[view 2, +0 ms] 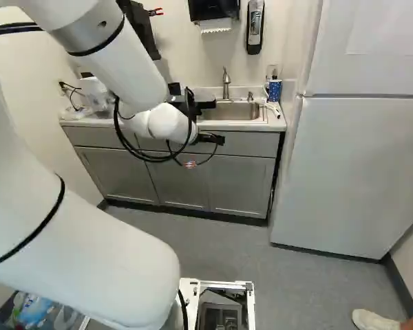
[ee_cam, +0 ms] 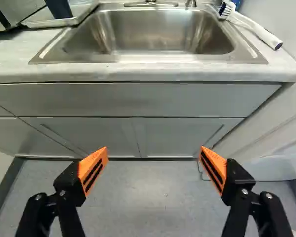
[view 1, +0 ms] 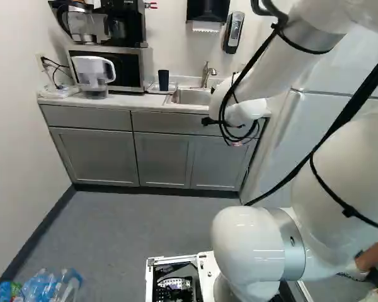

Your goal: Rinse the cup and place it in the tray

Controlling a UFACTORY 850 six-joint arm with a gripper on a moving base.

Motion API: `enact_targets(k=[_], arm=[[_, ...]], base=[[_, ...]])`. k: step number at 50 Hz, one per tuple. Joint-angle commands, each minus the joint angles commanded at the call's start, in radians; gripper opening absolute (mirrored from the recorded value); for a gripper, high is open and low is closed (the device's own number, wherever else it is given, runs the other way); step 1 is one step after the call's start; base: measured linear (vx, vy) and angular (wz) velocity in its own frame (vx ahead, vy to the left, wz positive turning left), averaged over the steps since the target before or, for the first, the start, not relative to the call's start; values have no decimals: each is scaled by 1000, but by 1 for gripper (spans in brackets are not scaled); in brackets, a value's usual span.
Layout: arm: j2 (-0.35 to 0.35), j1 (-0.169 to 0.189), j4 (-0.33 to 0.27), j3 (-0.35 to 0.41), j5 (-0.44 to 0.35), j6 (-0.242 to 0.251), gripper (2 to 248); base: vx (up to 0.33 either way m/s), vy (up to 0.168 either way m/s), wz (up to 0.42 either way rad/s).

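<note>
Fingers, one pair, black with orange pads, standing wide apart with nothing held, above floor and short of grey cabinets. Next, one pale counter with one steel sink set in it; one white brush lying beside the sink on the fridge side, and one dark cup upright in the tray on the opposite side. Farther back, one tap behind the sink, one pitcher before the microwave, and one towel dispenser on the wall.
</note>
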State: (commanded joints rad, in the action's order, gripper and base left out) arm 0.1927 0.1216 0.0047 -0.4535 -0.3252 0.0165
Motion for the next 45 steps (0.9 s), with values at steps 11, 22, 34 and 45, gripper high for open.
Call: enact_targets(k=[11, 22, 34, 45], arm=[[18, -26, -1, 77, -115, -3, 247], [34, -48, -2, 145, -216, -7, 247], [49, -70, -3, 209, -313, -9, 247], [61, -86, -3, 258, -386, -12, 247]], base=[[0, 0, 0], [0, 0, 0], [0, 0, 0], [0, 0, 0]])
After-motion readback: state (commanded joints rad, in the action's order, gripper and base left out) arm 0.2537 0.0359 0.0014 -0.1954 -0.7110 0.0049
